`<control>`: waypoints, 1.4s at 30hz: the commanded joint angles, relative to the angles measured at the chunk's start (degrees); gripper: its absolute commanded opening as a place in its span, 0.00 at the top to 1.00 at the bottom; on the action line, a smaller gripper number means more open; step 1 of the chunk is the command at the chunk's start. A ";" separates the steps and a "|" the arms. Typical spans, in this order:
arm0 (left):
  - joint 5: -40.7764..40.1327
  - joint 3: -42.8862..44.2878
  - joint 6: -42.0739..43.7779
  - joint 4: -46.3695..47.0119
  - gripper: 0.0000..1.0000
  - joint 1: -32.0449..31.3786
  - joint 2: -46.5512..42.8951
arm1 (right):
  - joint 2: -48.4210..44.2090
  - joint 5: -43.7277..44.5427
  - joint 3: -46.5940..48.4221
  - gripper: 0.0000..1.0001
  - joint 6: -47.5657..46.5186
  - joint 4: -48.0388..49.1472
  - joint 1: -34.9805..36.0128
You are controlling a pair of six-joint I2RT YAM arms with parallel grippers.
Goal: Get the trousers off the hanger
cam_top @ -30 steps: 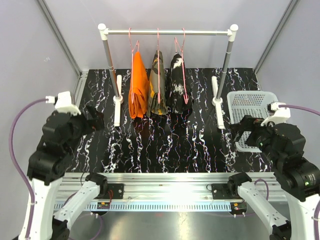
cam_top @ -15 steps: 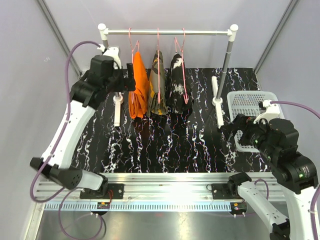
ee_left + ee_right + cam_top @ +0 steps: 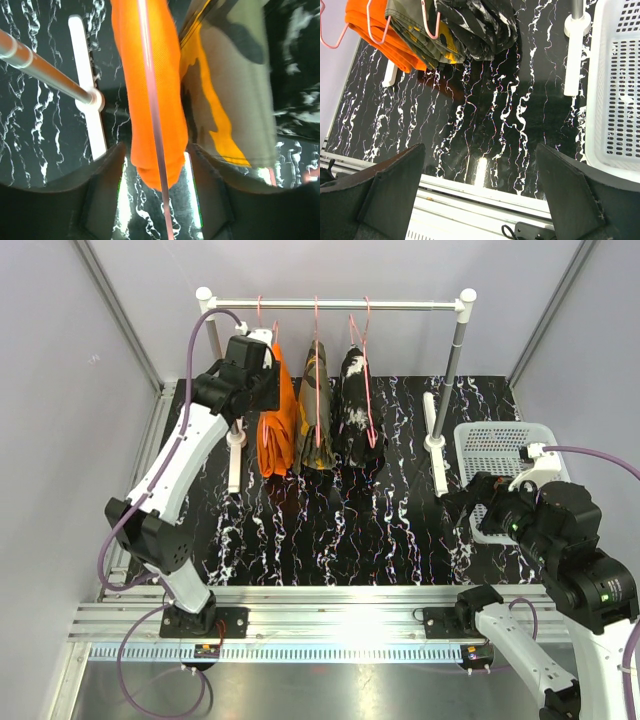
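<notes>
Three trousers hang folded on pink hangers (image 3: 268, 330) from the rail (image 3: 335, 304): bright orange (image 3: 275, 420), camouflage (image 3: 316, 420) and black with white splotches (image 3: 358, 415). My left gripper (image 3: 268, 380) is up at the orange pair, just under the rail. In the left wrist view the orange trousers (image 3: 150, 75) and the hanger wire (image 3: 152, 125) pass between the left gripper's (image 3: 156, 150) jaws, with the right finger against the cloth and a thin gap on the left. The camouflage pair (image 3: 235, 90) hangs just outside. My right gripper (image 3: 478, 505) hovers open and empty by the basket.
A white perforated basket (image 3: 500, 440) sits at the right on the black marbled mat. The rack's chrome post (image 3: 45, 70) and white foot (image 3: 87, 100) stand just left of the orange pair. The right post and foot (image 3: 575, 55) stand beside the basket (image 3: 620, 75).
The left arm has swung up from the near left of the table to the orange trousers under the rail. The right arm has hardly moved.
</notes>
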 commanded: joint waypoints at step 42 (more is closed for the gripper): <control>-6.51 16.43 -6.58 11.42 1.00 -4.22 -10.04 | 6.70 -5.65 -0.33 0.01 -4.15 18.05 0.32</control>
